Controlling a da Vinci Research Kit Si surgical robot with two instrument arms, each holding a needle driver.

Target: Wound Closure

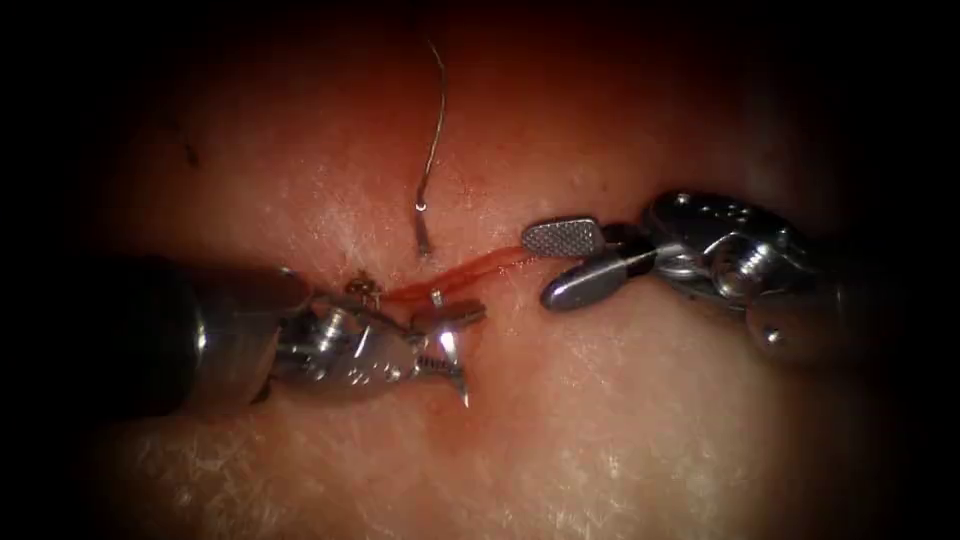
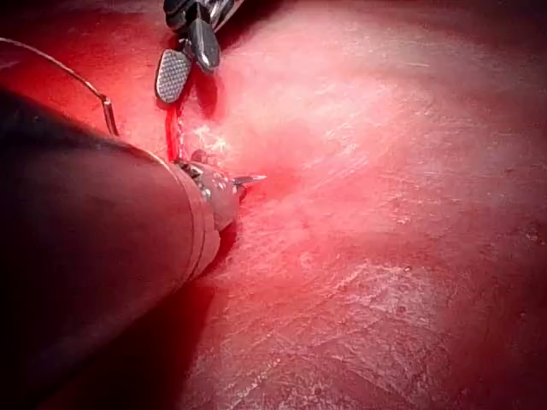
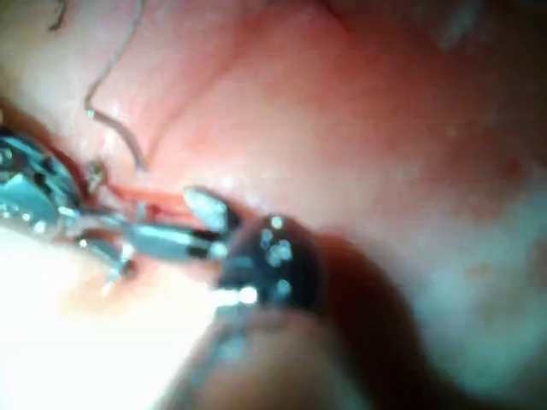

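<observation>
Nearest me, the left arm's steel needle driver comes in from 9 o'clock. Its jaws are apart over the pale, moist pork-belly tissue and hold nothing. Just beyond it the short red-stained cut runs from 8 towards 2 o'clock. At the 2 o'clock end sits the right arm's steel needle driver, jaws apart and empty.

Farthest off, at 12 o'clock from the cut, lies a thin grey curved line that I take for the suture thread. Neither tool holds it. Its lower end meets the tissue just beyond the cut, and I cannot tell whether it is in the tissue.

I judge the needle light, stiff and slippery, best gripped on the body of the curve, away from either end. The tissue looks soft. There is open room at 6 and at 12 o'clock.
</observation>
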